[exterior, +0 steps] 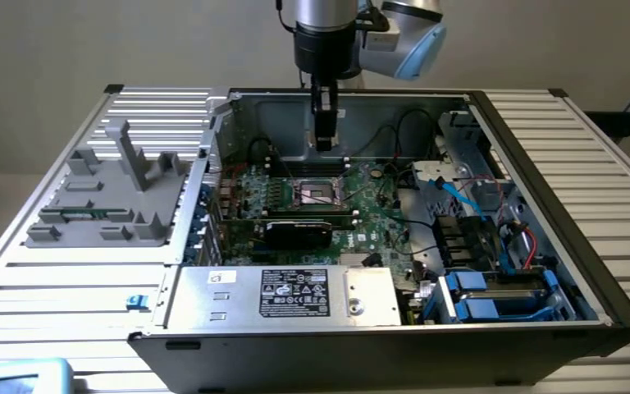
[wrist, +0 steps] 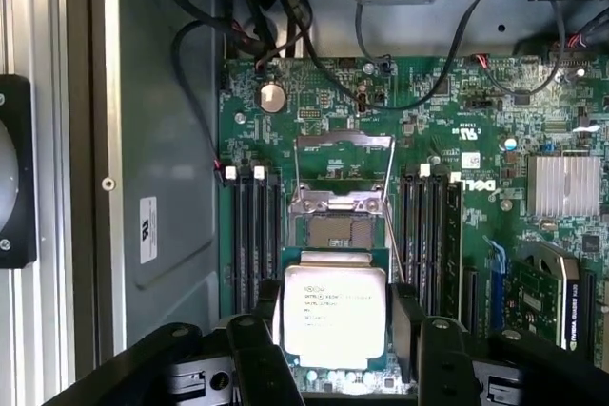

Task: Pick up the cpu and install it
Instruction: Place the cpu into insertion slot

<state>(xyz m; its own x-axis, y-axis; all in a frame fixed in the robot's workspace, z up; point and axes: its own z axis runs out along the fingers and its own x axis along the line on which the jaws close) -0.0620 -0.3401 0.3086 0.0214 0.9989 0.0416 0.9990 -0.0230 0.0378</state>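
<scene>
1. The cpu (wrist: 335, 316) sits between the fingers (wrist: 407, 325) of the claw (exterior: 324, 144), gripped at two opposite edges. It is raised above the motherboard (wrist: 476, 111), just short of the open socket (wrist: 338, 232).
2. Risk: misalignment. If the cpu meets the socket rotated or offset, the contacts may be bent.
3. Risk: tilt. An edge grip on a thin chip is marginal, so a slip could drop one corner first.
4. Risk: collision. The load plate (wrist: 338, 201) stands just beyond the socket, and memory slots (wrist: 252, 235) flank it closely on both sides. The fingers could strike either.
5. Risk: a black cable (wrist: 419, 92) crosses the board beyond the socket, within reach of a snag.
6. Hidden: the cpu underside and its orientation marks.
7. Hidden: the claw body covers part of the motherboard.
8. Unclear: socket contact detail, and the clearance between cpu and socket.
</scene>
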